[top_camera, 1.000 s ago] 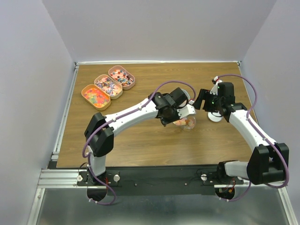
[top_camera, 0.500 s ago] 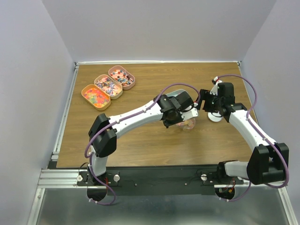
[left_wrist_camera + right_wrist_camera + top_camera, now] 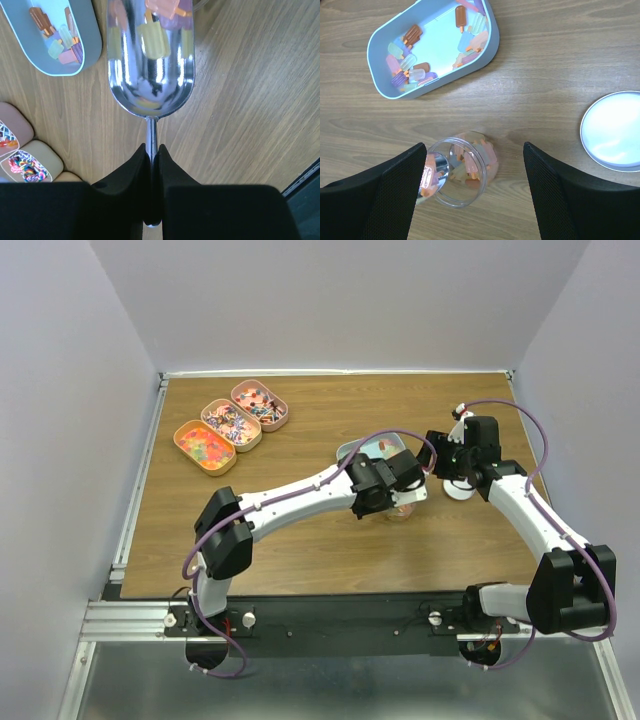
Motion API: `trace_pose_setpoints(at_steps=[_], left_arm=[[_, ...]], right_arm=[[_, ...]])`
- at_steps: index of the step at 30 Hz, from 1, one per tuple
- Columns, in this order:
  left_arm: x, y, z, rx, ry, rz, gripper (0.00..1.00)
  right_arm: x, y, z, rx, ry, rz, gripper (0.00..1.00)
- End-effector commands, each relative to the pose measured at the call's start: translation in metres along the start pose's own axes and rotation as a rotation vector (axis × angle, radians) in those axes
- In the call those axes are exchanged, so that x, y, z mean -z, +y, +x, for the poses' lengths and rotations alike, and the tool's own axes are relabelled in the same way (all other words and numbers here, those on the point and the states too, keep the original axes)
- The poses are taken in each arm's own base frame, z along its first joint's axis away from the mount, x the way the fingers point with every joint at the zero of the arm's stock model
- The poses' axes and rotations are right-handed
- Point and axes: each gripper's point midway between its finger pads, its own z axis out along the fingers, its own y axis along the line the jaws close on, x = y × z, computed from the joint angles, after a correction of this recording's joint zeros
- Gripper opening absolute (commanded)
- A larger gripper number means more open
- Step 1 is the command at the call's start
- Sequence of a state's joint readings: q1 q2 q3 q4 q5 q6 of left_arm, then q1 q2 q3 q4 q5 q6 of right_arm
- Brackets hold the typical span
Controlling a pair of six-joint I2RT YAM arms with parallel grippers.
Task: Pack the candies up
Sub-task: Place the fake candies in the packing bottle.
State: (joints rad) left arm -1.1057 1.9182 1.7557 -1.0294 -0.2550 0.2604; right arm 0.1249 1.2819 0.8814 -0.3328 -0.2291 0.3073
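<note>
candies [image 3: 154,40] sit in the scoop [image 3: 150,85] the left gripper [image 3: 151,150] clamps; right gripper [image 3: 474,150] gapes.

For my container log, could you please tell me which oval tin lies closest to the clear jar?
The light blue tin, just beyond the clear jar; the three other tins sit in a row near the table's far left corner.

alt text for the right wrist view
A clear jar of popsicle-shaped candies sits on the wooden table, seen between the black fingers of the open right pincer. A pale blue oval tray with more candies lies beyond it, a round white lid to the right.
</note>
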Motion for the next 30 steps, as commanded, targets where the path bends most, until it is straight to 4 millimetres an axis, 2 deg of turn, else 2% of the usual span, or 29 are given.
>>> trace_pose_setpoints(at_steps=[1,23,30], left_arm=[[0.004,0.008,-0.001,-0.028,0.027,-0.082,0.00],[0.011,0.004,0.001,-0.128,0.058,-0.187,0.00],[0.019,0.010,-0.001,-0.110,-0.001,-0.221,0.00]], right_arm=[[-0.001,-0.002,-0.001,-0.001,-0.017,0.009,0.85],[-0.003,-0.001,0.000,-0.002,-0.014,0.004,0.85],[-0.003,0.011,-0.007,0.012,-0.012,-0.054,0.83]])
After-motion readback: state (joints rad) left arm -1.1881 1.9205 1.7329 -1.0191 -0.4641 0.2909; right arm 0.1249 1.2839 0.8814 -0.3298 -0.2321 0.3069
